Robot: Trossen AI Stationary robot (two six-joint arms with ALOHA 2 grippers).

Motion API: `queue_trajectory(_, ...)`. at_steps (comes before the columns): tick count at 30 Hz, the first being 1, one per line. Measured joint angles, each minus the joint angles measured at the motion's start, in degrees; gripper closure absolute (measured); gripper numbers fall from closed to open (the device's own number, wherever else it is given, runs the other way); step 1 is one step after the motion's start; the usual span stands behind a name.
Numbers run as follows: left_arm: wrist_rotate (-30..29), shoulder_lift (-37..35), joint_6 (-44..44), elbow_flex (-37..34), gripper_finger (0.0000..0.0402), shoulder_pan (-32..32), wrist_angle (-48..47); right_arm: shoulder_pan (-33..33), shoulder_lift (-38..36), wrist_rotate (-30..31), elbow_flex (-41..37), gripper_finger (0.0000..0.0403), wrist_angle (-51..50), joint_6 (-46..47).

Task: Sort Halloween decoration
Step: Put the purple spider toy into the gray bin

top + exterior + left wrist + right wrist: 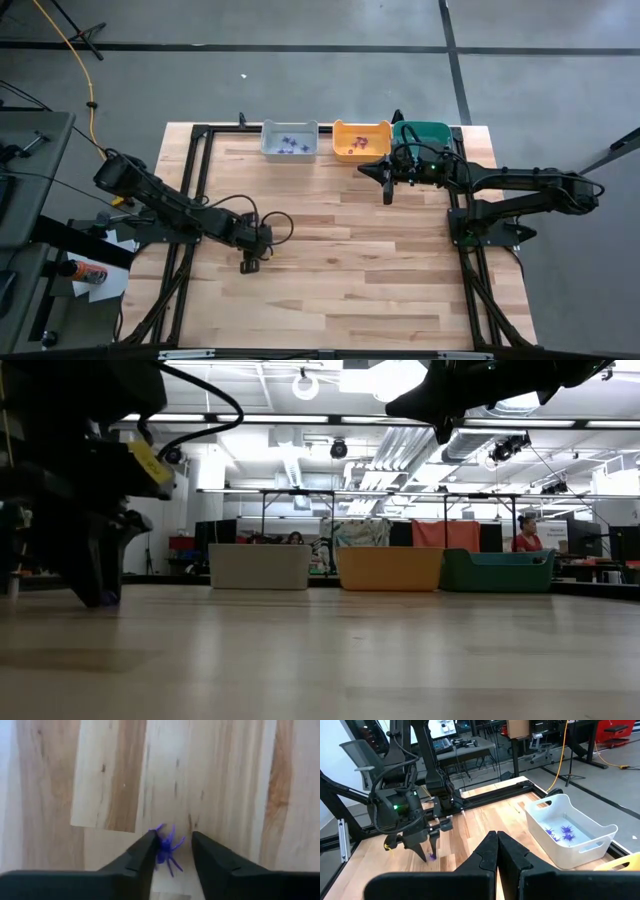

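A tiny purple spider trinket (pixel 167 849) lies on the wooden table. My left gripper (pixel 171 845) points down at it, open, with one finger on either side of it. It also shows at the left of the low view (pixel 95 595). My right gripper (pixel 387 192) is shut and empty, above the table in front of the orange bin (pixel 361 140). The grey bin (pixel 289 140) holds several purple trinkets (pixel 562 832). The orange bin holds a few reddish ones (pixel 358 143). My left gripper comes at the purple spider from above, its fingers pointing down. The spider lies flat on the table between the open fingers, close against the inner side of one finger (pixel 147 847). I cannot tell whether that finger touches it.
Three bins stand in a row at the table's far edge: grey, orange and teal (pixel 425 133). A black frame (pixel 200 160) runs along the table's left, right and far sides. Bare wood lies between the arms and toward the near edge. A person (pixel 525 532) shows in the room behind.
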Motion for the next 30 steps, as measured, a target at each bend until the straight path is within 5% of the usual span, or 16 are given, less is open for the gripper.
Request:
queue_trajectory(5, 0.7, -0.75, -1.45, 0.07, 0.0385, 0.96, -0.78, 0.01, 0.0, 0.0, 0.0, 0.0402, 0.0, 0.0)
queue_trajectory(10, 5.43, -5.08, 0.73, 2.92, 0.0392, 3.38, -6.67, 0.0, -0.01, 0.0, 0.0, 0.0402, 0.02, -0.02)
queue_trajectory(15, 2.93, -13.28, 9.07, 7.19, 0.0397, 7.28, -4.39, 0.0, 0.0, 0.0, 0.0, 0.0402, 0.05, -0.01)
queue_trajectory(21, -4.32, -18.99, 19.13, 8.17, 0.04, 18.61, 16.54, 0.0, 0.0, 0.0, 0.0, 0.0402, 2.02, 0.29)
queue_trajectory(30, 12.84, -15.5, 12.47, 8.23, 0.0401, 35.75, 50.23, 0.0, 0.0, -0.47, 0.0, 0.0402, 9.41, 1.97)
